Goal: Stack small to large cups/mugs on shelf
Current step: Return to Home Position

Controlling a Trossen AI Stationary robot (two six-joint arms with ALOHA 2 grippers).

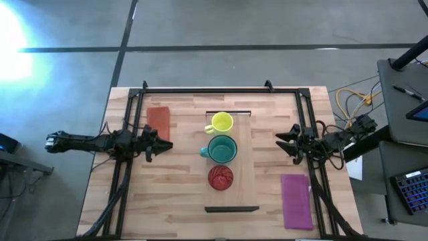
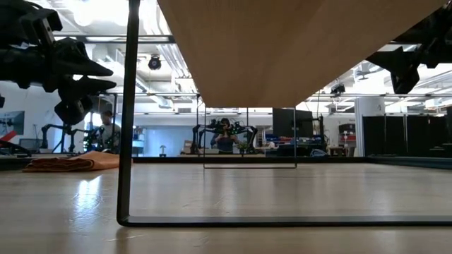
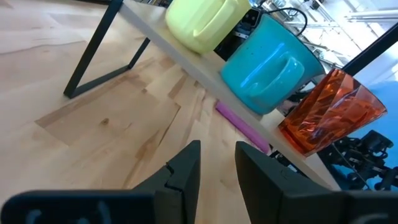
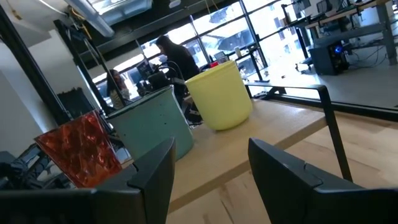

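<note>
The light-wood shelf (image 1: 244,167) stands mid-table on dark legs. Three cups stand on it by their bases in a row. The yellow-green mug (image 1: 221,123) is farthest, the teal handled mug (image 1: 221,149) is in the middle, and the red tumbler-like cup (image 1: 221,177) is nearest. My left gripper (image 1: 166,144) hovers left of the shelf, its fingers (image 3: 186,174) a little apart and empty. My right gripper (image 1: 281,138) hovers right of the shelf, open and empty. Both wrist views show the three cups: yellow-green (image 3: 202,22) (image 4: 221,93), teal (image 3: 267,68) (image 4: 152,127), red (image 3: 329,109) (image 4: 81,152).
A brown-red flat rectangle (image 1: 159,120) lies at the far left of the table. A purple flat rectangle (image 1: 296,201) lies at the near right. The low view shows the shelf's underside (image 2: 296,42) and its dark leg (image 2: 127,106). People show in the room behind the table.
</note>
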